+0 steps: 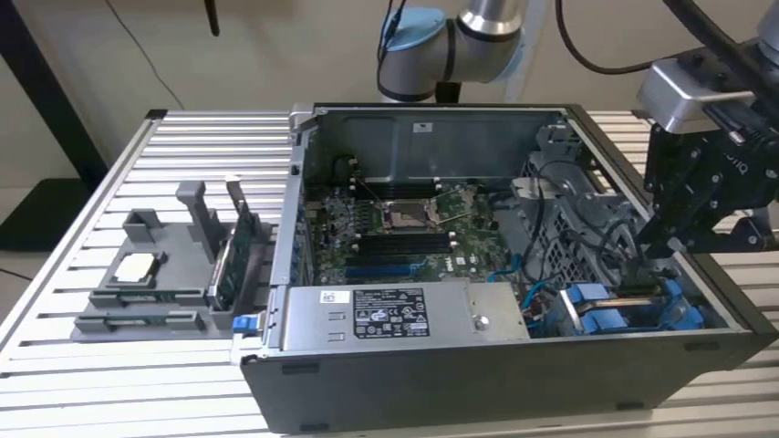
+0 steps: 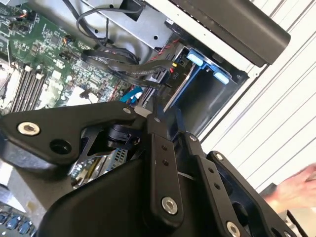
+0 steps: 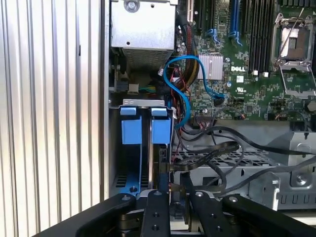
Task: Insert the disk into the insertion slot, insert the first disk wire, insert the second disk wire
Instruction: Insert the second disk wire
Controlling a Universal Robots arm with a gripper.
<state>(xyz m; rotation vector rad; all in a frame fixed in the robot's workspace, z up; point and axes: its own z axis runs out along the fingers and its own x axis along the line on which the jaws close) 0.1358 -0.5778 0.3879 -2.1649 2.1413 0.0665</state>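
Note:
The disk stands on edge in the insertion slot at the case's front corner, on the exterior view's right. Its blue carrier tabs stick out of the bay in both wrist views. My gripper reaches down into the case just above the disk's edge. Its fingertips are drawn together on the black connector of a disk wire. That wire's flat black cable loops back over the perforated cage. The slot's dark grey wall lies just beyond the fingertips.
The open case holds a motherboard, a grey labelled power-supply box, a perforated cage and a blue cable. A grey parts holder sits at the exterior view's left. A person's hand is blurred beside the case.

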